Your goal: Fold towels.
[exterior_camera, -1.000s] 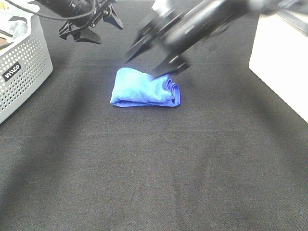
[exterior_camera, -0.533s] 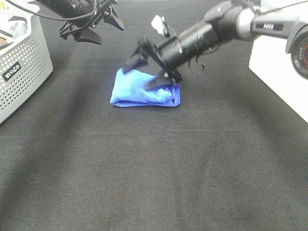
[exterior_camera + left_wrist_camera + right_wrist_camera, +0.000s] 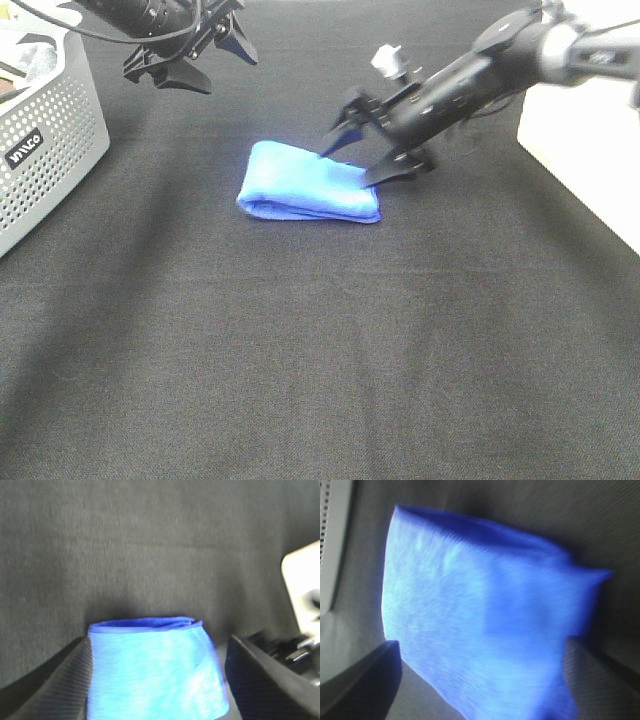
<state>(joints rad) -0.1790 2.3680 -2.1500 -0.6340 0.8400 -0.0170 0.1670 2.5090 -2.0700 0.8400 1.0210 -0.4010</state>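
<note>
We record the blue towel (image 3: 308, 183) lying folded into a compact bundle on the black worktop (image 3: 320, 350), its layered edge turned toward the right end effector (image 3: 356, 155). That end effector is at the towel's right end, its two fingers spread apart: one fingertip sits just above the towel's far upper edge, the other at the near right corner, so the towel's end lies between and just below them. We cannot confirm whether either fingertip touches the cloth. In the right wrist view the towel (image 3: 485, 630) fills the space between the two dark fingers, with nothing clamped.

The left end effector (image 3: 190, 50) hangs well apart from the towel, beyond its far left side, fingers likewise spread and empty. Its wrist view shows the towel (image 3: 155, 670) framed between its fingers, folded edge farthest from them.

A perforated grey basket (image 3: 45, 140) stands to the left of the left end effector.
</note>
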